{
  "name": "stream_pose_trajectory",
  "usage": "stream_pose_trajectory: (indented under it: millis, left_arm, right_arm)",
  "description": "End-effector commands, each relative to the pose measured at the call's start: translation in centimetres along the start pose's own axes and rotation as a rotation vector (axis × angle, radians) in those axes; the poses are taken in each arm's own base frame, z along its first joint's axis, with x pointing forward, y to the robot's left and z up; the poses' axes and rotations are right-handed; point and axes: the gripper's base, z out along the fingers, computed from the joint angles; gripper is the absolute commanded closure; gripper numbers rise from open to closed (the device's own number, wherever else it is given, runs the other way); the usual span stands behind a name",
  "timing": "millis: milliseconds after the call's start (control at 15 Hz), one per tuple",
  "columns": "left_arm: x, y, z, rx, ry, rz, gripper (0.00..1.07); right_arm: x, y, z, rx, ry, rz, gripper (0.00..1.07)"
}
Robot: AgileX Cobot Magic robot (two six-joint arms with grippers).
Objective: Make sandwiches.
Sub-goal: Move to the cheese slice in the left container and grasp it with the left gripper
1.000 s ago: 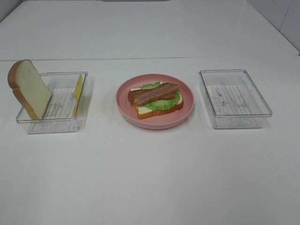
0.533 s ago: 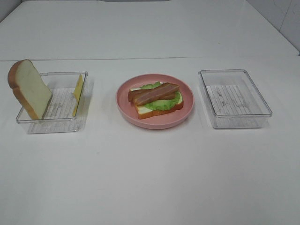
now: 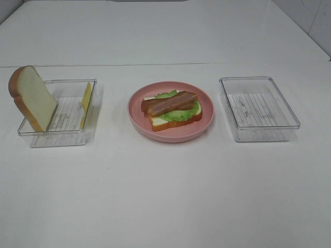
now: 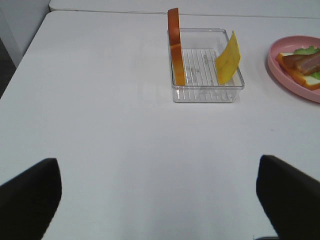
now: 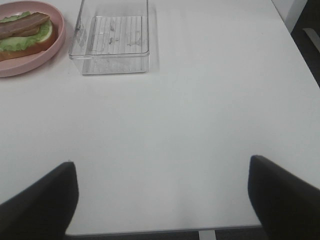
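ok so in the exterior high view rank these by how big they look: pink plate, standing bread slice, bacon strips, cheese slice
1. pink plate
2. standing bread slice
3. bacon strips
4. cheese slice, though it is seen nearly edge-on, so it may be bigger than it looks
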Motion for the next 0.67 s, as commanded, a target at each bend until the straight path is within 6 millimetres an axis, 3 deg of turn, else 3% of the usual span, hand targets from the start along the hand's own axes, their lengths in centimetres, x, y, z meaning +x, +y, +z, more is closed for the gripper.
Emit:
stream_pose_trajectory:
  millis: [67, 133, 200, 400, 667]
  left_arm:
    - [-1.8, -0.1, 0.3, 0.004, 0.013, -0.001, 0.06]
    - [-2.4, -0.1, 0.5, 0.003, 0.025, -0.001, 0.06]
    - [-4.8, -0.2, 1.9, 0.008, 0.076, -0.008, 0.06]
    - [-7.3, -0.4, 3.7, 0.018, 0.131, -0.018, 0.06]
    - [-13.0, -0.9, 9.5, 0.037, 0.315, -0.047, 0.06]
  right_arm:
    - [0.2, -0.1, -0.3, 0.006, -0.031, -0.005, 0.18]
    - [0.2, -0.1, -0.3, 0.006, -0.031, -0.005, 0.18]
    - [0.2, -0.1, -0.3, 0.006, -0.031, -0.005, 0.18]
    - [0.2, -0.1, -0.3, 0.006, -0.031, -0.005, 0.18]
    - [0.2, -0.1, -0.3, 0.006, -0.031, -0.005, 0.18]
